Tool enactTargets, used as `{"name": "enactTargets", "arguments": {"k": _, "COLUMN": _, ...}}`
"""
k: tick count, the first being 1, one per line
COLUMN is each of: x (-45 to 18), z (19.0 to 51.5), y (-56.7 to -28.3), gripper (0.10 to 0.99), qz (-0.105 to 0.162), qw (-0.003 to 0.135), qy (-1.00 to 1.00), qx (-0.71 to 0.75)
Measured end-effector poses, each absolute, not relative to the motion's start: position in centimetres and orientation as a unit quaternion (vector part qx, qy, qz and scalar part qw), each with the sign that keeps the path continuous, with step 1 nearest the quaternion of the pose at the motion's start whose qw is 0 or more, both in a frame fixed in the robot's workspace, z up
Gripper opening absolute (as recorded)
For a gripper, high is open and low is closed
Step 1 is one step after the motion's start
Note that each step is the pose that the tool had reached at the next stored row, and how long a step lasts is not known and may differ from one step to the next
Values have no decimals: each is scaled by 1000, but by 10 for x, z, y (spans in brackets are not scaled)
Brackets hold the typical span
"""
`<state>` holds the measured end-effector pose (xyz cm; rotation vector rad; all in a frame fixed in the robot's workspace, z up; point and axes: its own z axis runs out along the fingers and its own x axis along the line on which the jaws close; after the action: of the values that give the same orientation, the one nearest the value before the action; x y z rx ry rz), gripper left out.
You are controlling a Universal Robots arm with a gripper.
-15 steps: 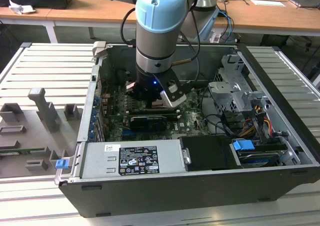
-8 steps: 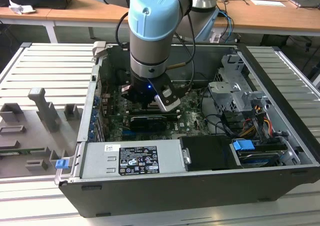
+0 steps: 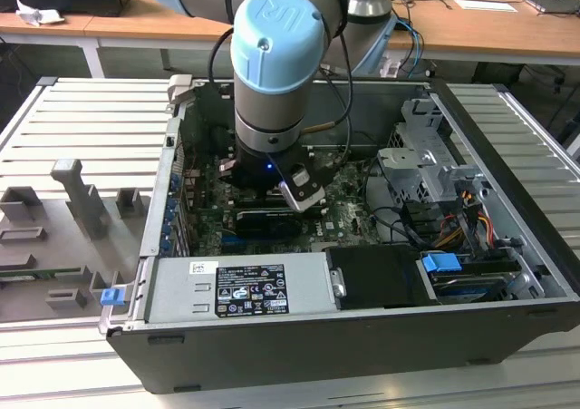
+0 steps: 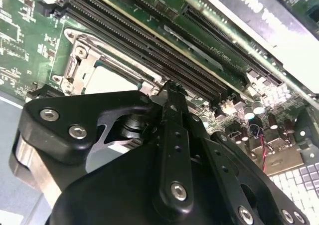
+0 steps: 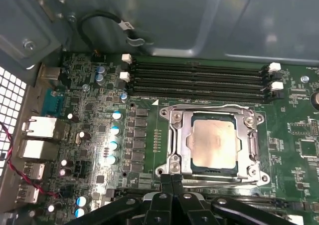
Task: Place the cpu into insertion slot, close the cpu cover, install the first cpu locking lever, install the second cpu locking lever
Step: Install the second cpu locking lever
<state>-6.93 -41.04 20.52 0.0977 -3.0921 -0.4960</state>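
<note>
The cpu lies seated in the insertion slot, with the cpu cover closed down around it as a silvery frame. The gripper, fingers pressed together and holding nothing, hangs just at the cover's near edge. Beyond the socket run the long black memory slots, then the grey case wall.
</note>
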Motion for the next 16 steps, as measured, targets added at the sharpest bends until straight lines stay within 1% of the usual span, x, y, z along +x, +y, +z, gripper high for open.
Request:
{"name": "enactTargets", "arguments": {"k": 8, "x": -74, "z": 196, "y": -411, "gripper": 106, "qz": -177, "qw": 4, "qy": -984, "qx": 31}}
{"name": "enactTargets", "arguments": {"k": 12, "x": -75, "z": 192, "y": -411, "gripper": 106, "qz": -190, "qw": 3, "qy": -981, "qx": 31}}
{"name": "enactTargets", "arguments": {"k": 16, "x": -75, "z": 191, "y": -411, "gripper": 106, "qz": -191, "qw": 3, "qy": -981, "qx": 31}}
